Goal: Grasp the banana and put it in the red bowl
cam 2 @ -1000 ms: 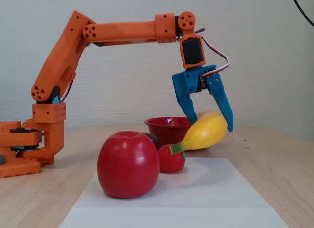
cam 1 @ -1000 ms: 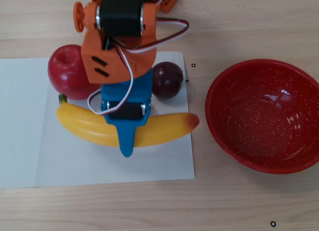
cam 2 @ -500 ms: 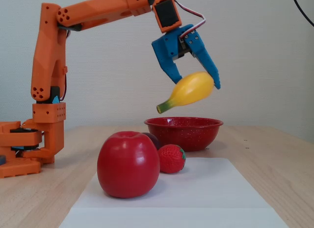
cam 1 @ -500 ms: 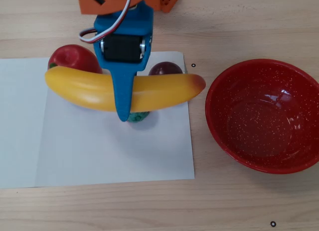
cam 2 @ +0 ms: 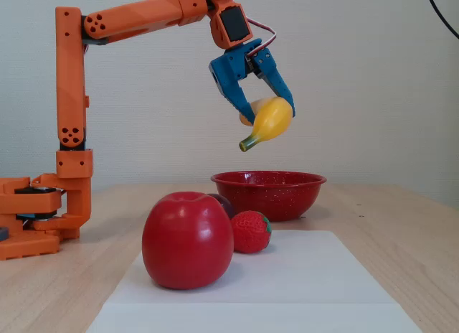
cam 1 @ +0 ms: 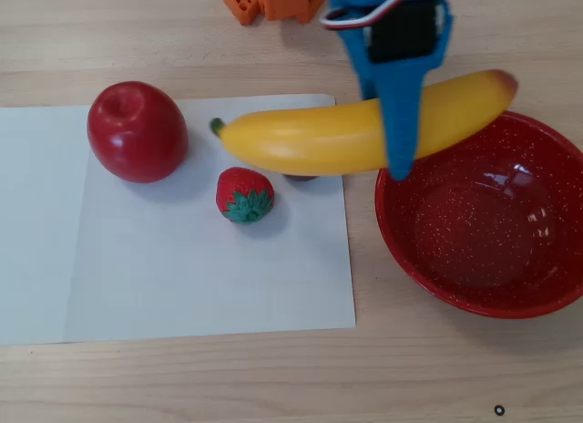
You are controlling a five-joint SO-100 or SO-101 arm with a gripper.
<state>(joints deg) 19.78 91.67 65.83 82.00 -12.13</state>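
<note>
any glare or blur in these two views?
Overhead view: white glare patch inside the speckled red enamel bowl, soft highlight along the glossy yellow toy banana, blue claw slightly soft. Fixed view: even light, faint shadows on the white paper sheet, big red apple sharp.

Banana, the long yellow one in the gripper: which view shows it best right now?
The overhead view: the long yellow banana shows full length, orange-red end over the red speckled bowl's rim. The fixed view shows it foreshortened.
</note>
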